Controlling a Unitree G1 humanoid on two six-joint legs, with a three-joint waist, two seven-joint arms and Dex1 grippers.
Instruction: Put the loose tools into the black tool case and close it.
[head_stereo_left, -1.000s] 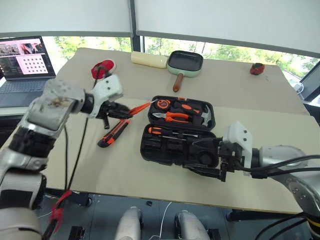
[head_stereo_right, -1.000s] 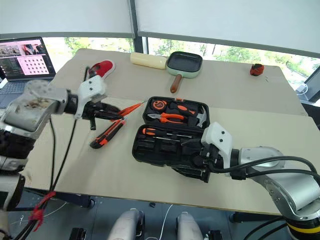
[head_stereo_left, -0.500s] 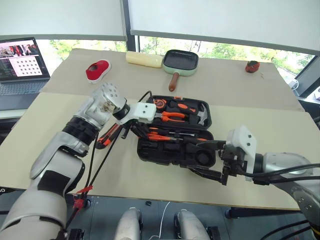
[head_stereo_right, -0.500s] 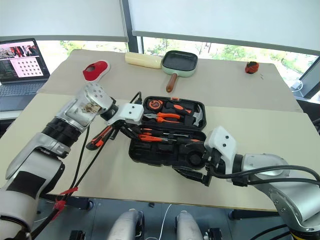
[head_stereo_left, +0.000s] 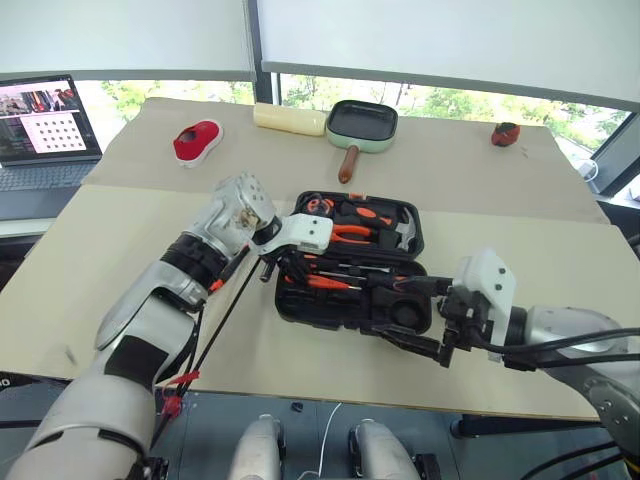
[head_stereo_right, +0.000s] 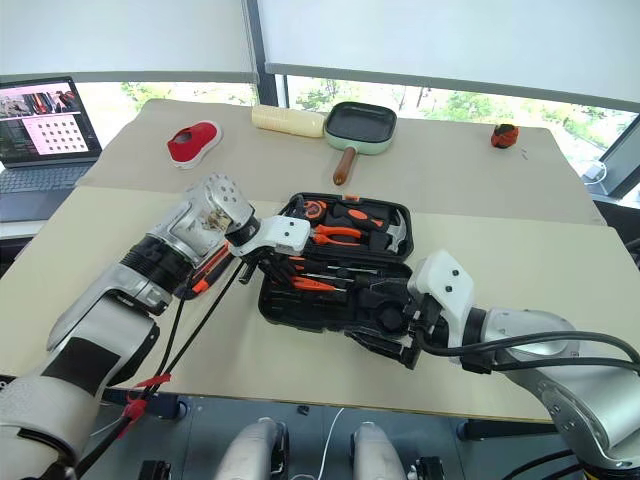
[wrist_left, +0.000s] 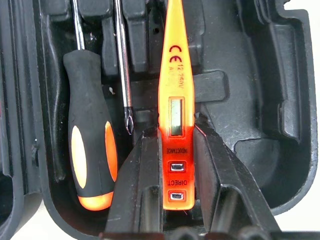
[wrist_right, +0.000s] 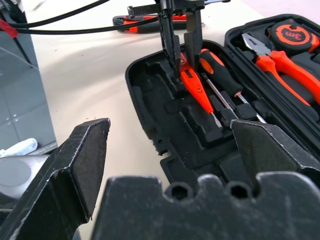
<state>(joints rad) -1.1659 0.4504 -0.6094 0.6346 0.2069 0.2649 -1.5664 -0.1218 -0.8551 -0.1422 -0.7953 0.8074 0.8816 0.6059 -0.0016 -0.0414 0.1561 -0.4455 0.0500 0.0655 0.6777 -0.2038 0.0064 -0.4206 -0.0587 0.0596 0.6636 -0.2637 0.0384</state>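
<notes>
Tool case (head_stereo_left: 350, 270), black and hinged, is lying open near the front edge of a beige table (head_stereo_left: 130, 250) in the head camera views. Its far half is holding orange-handled pliers (head_stereo_left: 352, 232), a hammer (head_stereo_left: 403, 230) and a tape measure (head_stereo_left: 317, 206). The left gripper (head_stereo_left: 290, 268) is reaching down into the left end of the near half, its black fingers pinching a slim orange tester pen (head_stereo_left: 325, 283). A utility knife (head_stereo_right: 203, 274) is lying on the table just left of the case, partly hidden behind the left arm. The right gripper (head_stereo_left: 405, 320) is hovering at the case's front right corner with its fingers spread wide and nothing between them. A green pan (head_stereo_left: 362, 122), a red shoe-like object (head_stereo_left: 196, 142) and a laptop (head_stereo_left: 45, 125) are sitting farther back.

In the left wrist view, the two fingers (wrist_left: 137, 185) are clamping the tester pen (wrist_left: 176, 100) from both sides, its tip pointing into the moulded slots. A screwdriver with an orange-black handle (wrist_left: 90, 150) is lying in the case just beside it, next to a second bare metal shaft (wrist_left: 122, 75).

In the right wrist view, the wide-open right fingers (wrist_right: 75, 160) are framing the open case (wrist_right: 165, 130), where the left gripper (wrist_right: 181, 37) is holding the pen (wrist_right: 197, 92) upright-tilted over a slot
</notes>
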